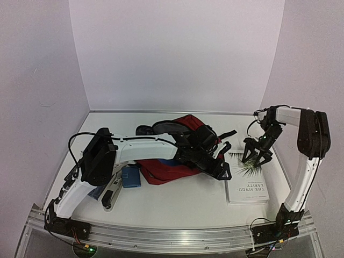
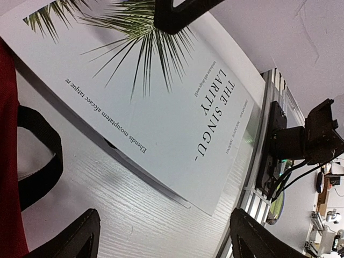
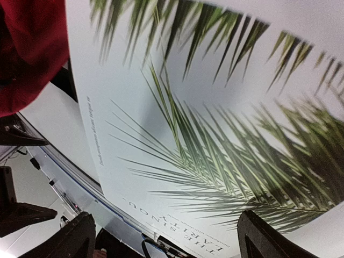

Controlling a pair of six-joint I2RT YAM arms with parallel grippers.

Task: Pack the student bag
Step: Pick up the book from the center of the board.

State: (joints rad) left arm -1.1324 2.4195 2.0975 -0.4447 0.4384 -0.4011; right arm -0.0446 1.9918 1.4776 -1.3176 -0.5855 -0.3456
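Note:
The dark red student bag (image 1: 172, 161) lies on the table's middle, partly under my left arm; its red edge shows in the left wrist view (image 2: 6, 161) and the right wrist view (image 3: 32, 48). A white book with a palm leaf cover (image 1: 247, 180) lies flat to its right, also in the left wrist view (image 2: 161, 107) and the right wrist view (image 3: 215, 123). My left gripper (image 1: 223, 171) is open and empty, low beside the book's left edge. My right gripper (image 1: 257, 156) is open and empty, just above the book's far end.
A blue flat item (image 1: 130, 176) and a black-and-silver stapler-like tool (image 1: 112, 196) lie left of the bag, near my left arm. A black bag strap (image 2: 37, 156) loops on the table. The metal front rail (image 1: 172, 234) edges the table.

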